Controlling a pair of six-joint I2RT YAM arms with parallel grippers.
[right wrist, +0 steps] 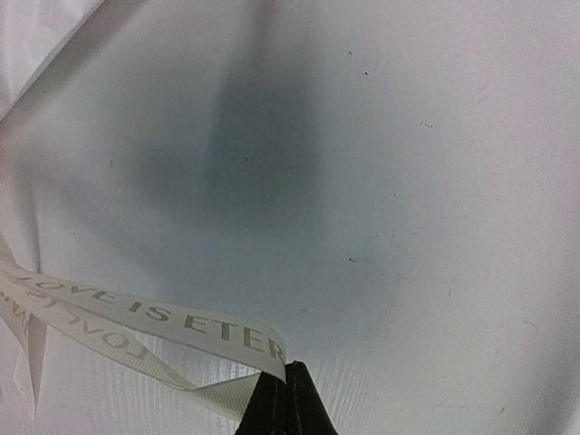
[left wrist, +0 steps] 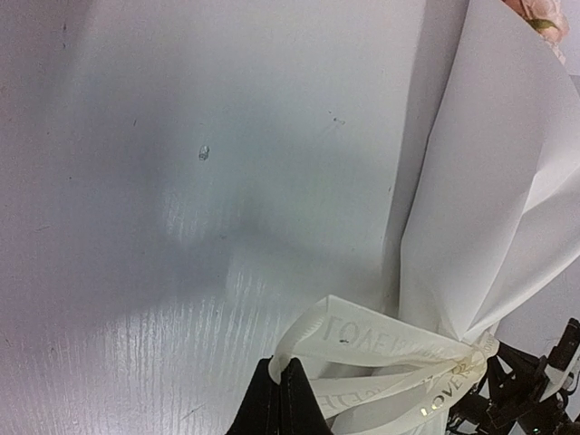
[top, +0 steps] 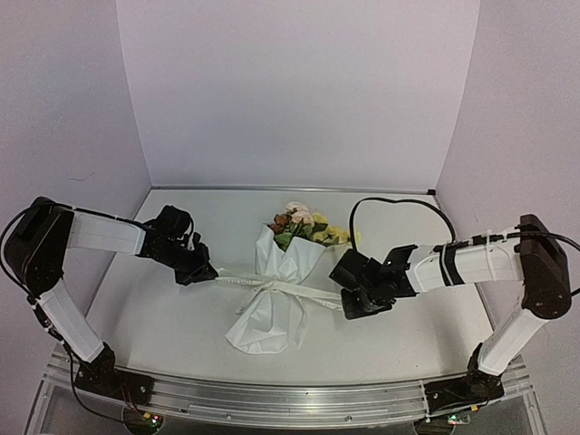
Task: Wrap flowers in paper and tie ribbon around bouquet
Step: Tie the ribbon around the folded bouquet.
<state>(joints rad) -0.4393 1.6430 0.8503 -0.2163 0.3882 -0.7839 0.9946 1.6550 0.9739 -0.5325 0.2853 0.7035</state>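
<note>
Table (top: pixel 154 308): carries the bouquet lying flat, so I can pull sideways without lifting it.
Bouquet (top: pixel 272 317): mid-table, a wrapped cone with its rim toward 1 o'clock and its tail toward 7.
Flowers (top: pixel 304 225): poke out of the rim at 1 o'clock, clear of my pull.
Ribbon (top: pixel 237 280): cinched round the cone's waist, bow loops running taut to 9 and 4 o'clock. I judge this tightens the knot.
Left gripper (top: pixel 207 272): at 9 o'clock, clenched on one ribbon loop.
Right gripper (top: pixel 346 304): at 4 o'clock, clenched on the other loop.
</note>
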